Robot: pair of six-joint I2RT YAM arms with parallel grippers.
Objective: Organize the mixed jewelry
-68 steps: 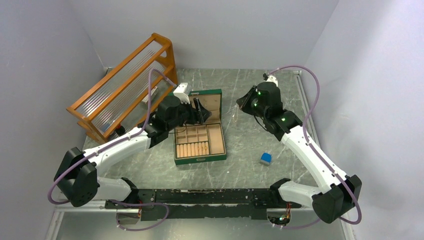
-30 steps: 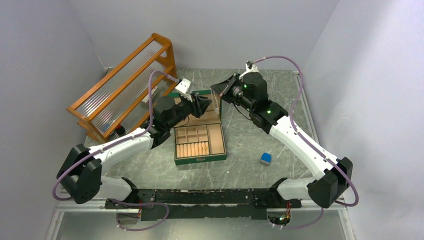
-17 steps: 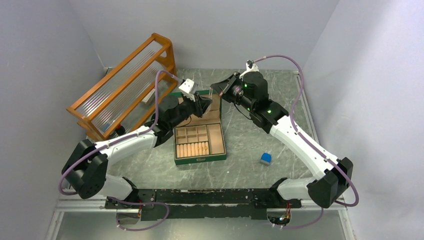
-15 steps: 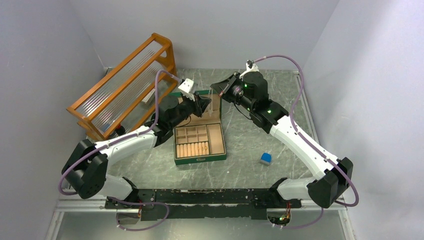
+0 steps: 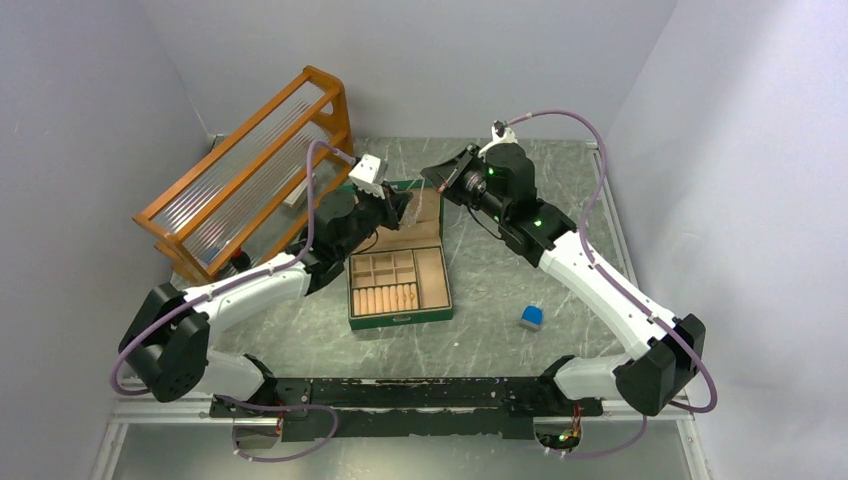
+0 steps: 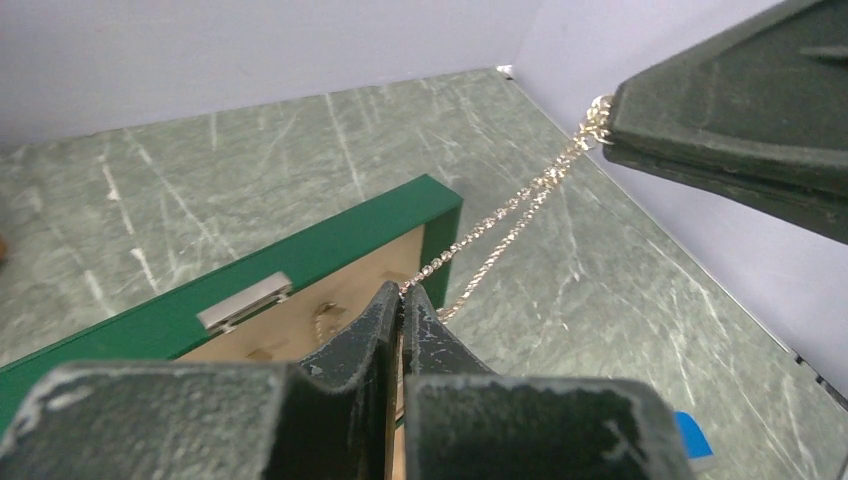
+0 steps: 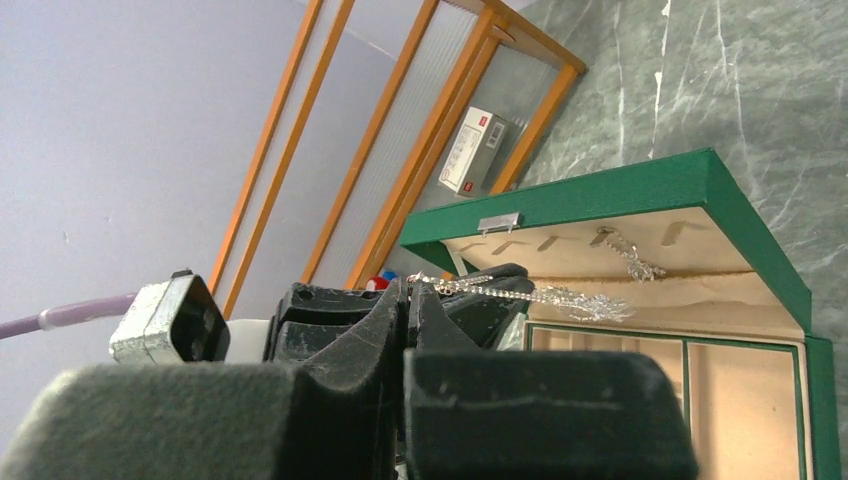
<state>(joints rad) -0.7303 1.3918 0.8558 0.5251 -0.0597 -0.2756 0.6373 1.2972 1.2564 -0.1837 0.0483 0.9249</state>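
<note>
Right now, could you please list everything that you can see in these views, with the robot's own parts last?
green jewelry box: one, green with beige lining, lid open, middle of the table.
silver chain: one, silver, stretched in the air between the two grippers, above the box lid.
second chain: one, pale metal, hanging inside the open lid.
blue block: one, blue, on the table to the right of the box.
wooden rack: one, orange-brown with clear ribbed panels, far left of the table.
small white box: one, white, at the rack.
table: one, green marbled.
left gripper: one, dark, shut on the silver chain.
right gripper: one, dark, shut on the silver chain.
</note>
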